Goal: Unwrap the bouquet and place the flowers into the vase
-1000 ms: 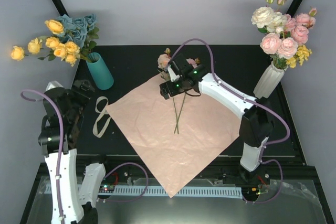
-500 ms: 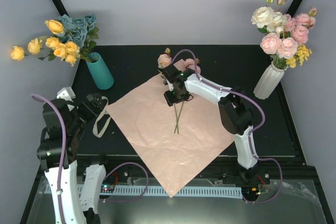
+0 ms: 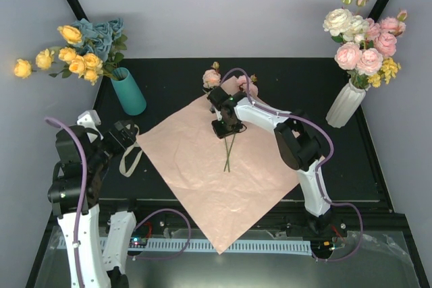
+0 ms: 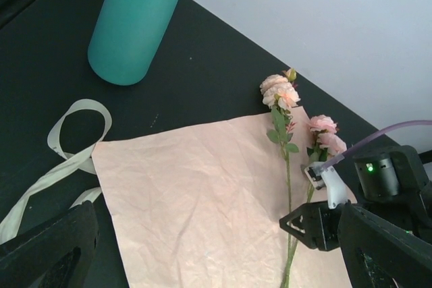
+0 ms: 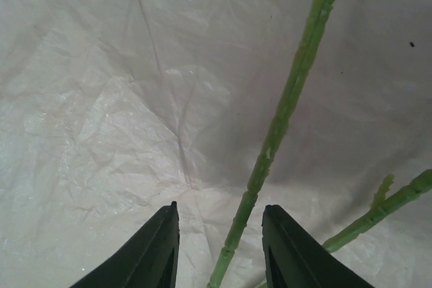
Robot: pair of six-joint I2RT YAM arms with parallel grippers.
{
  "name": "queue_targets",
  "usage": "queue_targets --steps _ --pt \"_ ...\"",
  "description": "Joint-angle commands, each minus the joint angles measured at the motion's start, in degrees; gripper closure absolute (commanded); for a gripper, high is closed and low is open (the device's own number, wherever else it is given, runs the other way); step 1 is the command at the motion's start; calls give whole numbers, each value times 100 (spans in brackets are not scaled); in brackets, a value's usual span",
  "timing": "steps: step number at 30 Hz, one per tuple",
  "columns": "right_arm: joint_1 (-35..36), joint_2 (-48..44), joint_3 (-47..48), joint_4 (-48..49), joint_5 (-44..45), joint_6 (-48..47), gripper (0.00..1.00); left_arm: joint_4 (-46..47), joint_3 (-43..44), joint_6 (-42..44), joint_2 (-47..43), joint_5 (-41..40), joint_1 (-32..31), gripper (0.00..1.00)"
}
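Observation:
The teal vase (image 3: 128,91) (image 4: 135,21) stands at the back left with yellow and blue flowers (image 3: 84,48) in it. The bouquet is undone: its pink paper (image 3: 202,173) lies flat, and two pink flowers (image 3: 212,77) (image 4: 280,91) lie across its far corner, stems (image 3: 228,150) pointing near. My right gripper (image 3: 226,128) (image 5: 221,207) is down on the paper. Its jaws stand either side of one green stem (image 5: 290,92) with a gap on both sides, and it is closing. My left gripper (image 3: 125,136) (image 4: 217,206) hovers open and empty at the paper's left corner.
A beige ribbon (image 3: 129,150) (image 4: 74,133) lies looped on the black mat between the vase and the paper. A white ribbed vase (image 3: 345,102) of cream and pink roses stands at the back right. A second stem (image 5: 378,210) lies just right of the right jaws.
My right gripper has lowered onto the stems and its jaws have narrowed around one of them. The left arm has shifted a little toward the paper.

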Motion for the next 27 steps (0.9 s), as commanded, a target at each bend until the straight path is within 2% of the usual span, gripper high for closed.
queue_targets --steps 1,6,8,15,22,27 --pt "-39 81 -60 108 128 74 64 164 -3 74 105 125 -26 1" --pt "-43 146 -68 136 151 112 73 239 15 69 142 117 -86 1" --pt "-47 139 -56 147 149 122 81 263 15 81 154 115 -117 1" --pt "-84 -45 43 134 270 148 98 339 206 244 252 113 -245 1" --pt "-107 -454 236 123 236 183 98 325 473 357 363 191 -293 2" --pt "-106 -1077 226 365 0 240 98 496 507 403 373 661 -312 3"
